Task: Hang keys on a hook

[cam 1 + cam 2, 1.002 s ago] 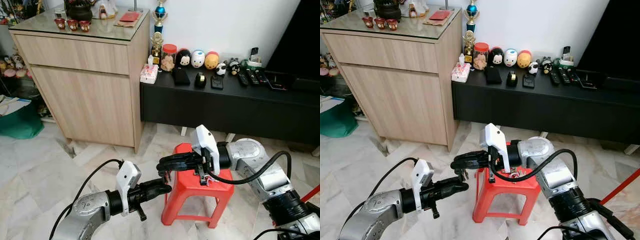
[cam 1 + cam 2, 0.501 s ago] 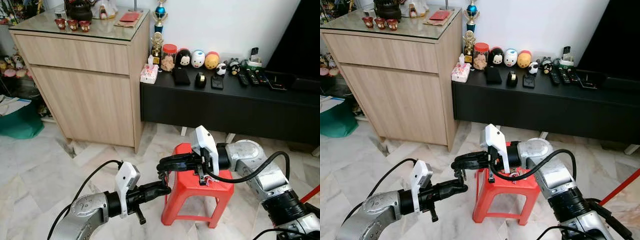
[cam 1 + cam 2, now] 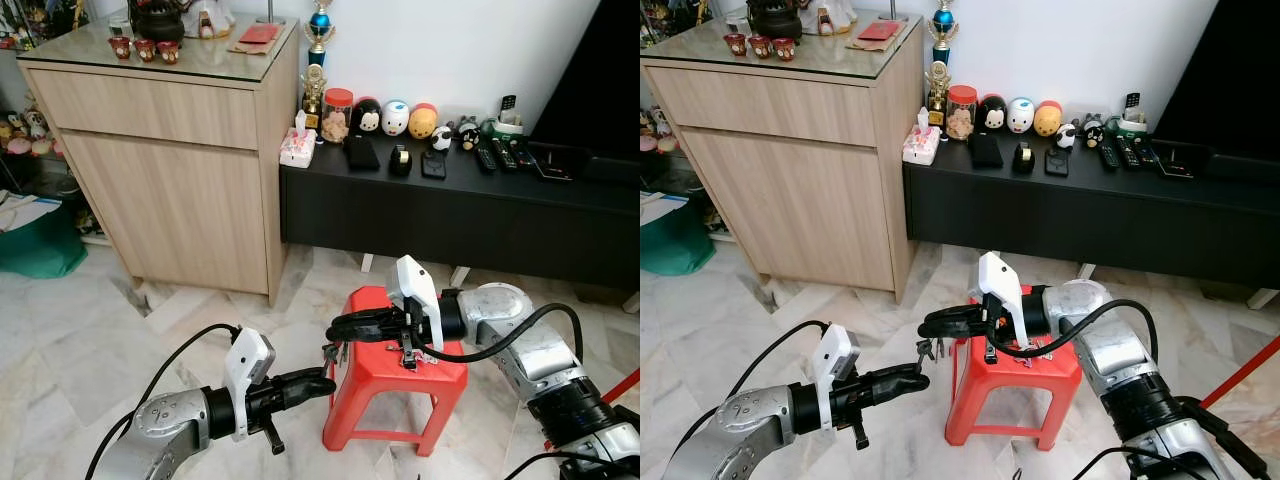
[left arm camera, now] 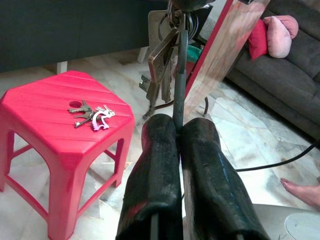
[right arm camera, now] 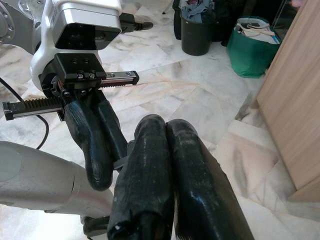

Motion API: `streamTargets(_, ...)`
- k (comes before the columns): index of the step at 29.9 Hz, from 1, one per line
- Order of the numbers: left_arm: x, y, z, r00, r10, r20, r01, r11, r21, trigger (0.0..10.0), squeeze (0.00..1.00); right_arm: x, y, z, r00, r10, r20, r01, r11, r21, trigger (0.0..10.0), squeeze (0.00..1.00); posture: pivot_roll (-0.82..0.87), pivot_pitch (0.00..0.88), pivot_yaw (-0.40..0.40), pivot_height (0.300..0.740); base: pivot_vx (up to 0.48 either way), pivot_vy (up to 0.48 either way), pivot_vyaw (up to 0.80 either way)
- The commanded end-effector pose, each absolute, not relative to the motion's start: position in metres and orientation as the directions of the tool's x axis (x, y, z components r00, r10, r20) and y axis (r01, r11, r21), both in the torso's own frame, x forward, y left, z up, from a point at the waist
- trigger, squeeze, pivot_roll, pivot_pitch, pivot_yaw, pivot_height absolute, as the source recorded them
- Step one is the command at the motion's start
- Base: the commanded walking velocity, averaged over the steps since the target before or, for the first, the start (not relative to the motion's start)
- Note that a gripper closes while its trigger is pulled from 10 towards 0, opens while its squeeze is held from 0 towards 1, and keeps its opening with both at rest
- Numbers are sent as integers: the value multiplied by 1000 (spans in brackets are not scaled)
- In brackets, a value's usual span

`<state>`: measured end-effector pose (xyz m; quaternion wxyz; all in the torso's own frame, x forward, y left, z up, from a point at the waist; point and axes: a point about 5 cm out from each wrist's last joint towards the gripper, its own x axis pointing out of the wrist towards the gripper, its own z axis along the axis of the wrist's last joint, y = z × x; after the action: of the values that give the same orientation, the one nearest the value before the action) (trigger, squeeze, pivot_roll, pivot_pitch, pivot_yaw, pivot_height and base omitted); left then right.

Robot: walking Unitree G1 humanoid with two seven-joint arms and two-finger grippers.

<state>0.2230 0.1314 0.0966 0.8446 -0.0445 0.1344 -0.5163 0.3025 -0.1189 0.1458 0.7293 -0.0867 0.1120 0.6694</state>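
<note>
My right gripper [image 3: 338, 325] reaches left over the edge of a red plastic stool [image 3: 440, 372], shut on a bunch of metal keys [image 3: 331, 352] that dangles from its tips. Just below, my left gripper [image 3: 325, 379] is shut on a thin dark hook [image 4: 180, 75]. In the left wrist view the hook rises from between the fingers [image 4: 152, 165] to the key ring, and the keys [image 4: 161, 62] hang beside it. A second bunch of keys [image 4: 92, 114] with a pale tag lies on the stool top [image 4: 45, 125]. In the right wrist view the shut right fingers [image 5: 150, 165] point toward the left gripper [image 5: 97, 145].
A wooden cabinet [image 3: 180, 190] stands at the back left beside a low black bench [image 3: 450, 215] carrying toys and remotes. A green bag [image 3: 35, 245] sits on the marble floor at far left. A grey sofa [image 4: 285, 75] and a person's foot [image 4: 300, 189] are nearby.
My left arm has barely moved and its gripper sits at the same height. My right gripper has drawn slightly to the right, and the keys now hang between the two grippers' tips.
</note>
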Motion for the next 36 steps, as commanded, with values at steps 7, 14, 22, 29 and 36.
streamTargets(7, 225, 131, 99, 443, -880, -173, 858, 472, -201, 0, 0, 305, -129, 143, 113, 946, -304, -993, 121, 8, 10000, 0, 46, 0, -94, 740, 0, 0, 0)
streamTargets(14, 228, 132, 100, 474, -865, -168, 848, 499, -179, 0, 0, 305, -132, 137, 116, 934, -338, -992, 127, 10, 10000, 0, 48, 0, -96, 740, 0, 0, 0)
streamTargets(22, 229, 131, 101, 468, -866, -175, 853, 494, -169, 0, 0, 305, -136, 131, 128, 922, -365, -990, 143, 13, 10000, 0, 45, 0, -95, 740, 0, 0, 0)
streamTargets(29, 228, 131, 99, 464, -867, -184, 853, 493, -174, 0, 0, 306, -138, 128, 136, 917, -376, -988, 152, 12, 10000, 0, 45, 2, -94, 740, 0, 0, 0)
streamTargets(36, 225, 132, 97, 454, -870, -194, 855, 487, -180, 0, 0, 314, -136, 133, 203, 922, -331, -977, 212, -10, 10000, 0, 47, 4, -95, 740, 0, 0, 0)
